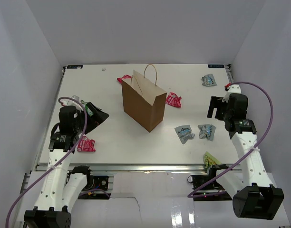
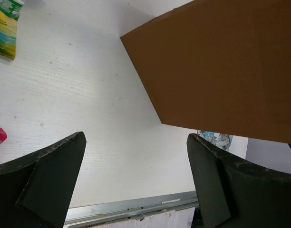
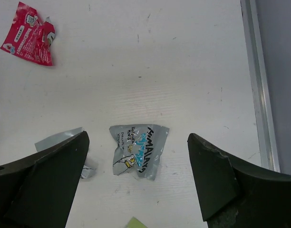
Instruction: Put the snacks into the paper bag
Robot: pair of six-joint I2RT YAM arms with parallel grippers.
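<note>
Meanwhile tall brown kraft paper bag point(image 1: 144, 102) stood upright; left gripper point(image 2: 135, 134), right gripper point(image 3: 137, 134) flanked it, both spread wide, empty.

My top camera looks down from high behind me and takes in the whole table point(image 1: 112, 137). My left wrist camera sits close against the bag point(image 2: 221, 66). My right one slants down, near a blue-silver packet point(image 3: 138, 151). The top view shares both.

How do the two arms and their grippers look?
The left arm and right arm have white links and black joints. A purple cable loops along each. The right wrist bears a small red part. The left gripper and right gripper have broad dark wedge-shaped fingers.
</note>
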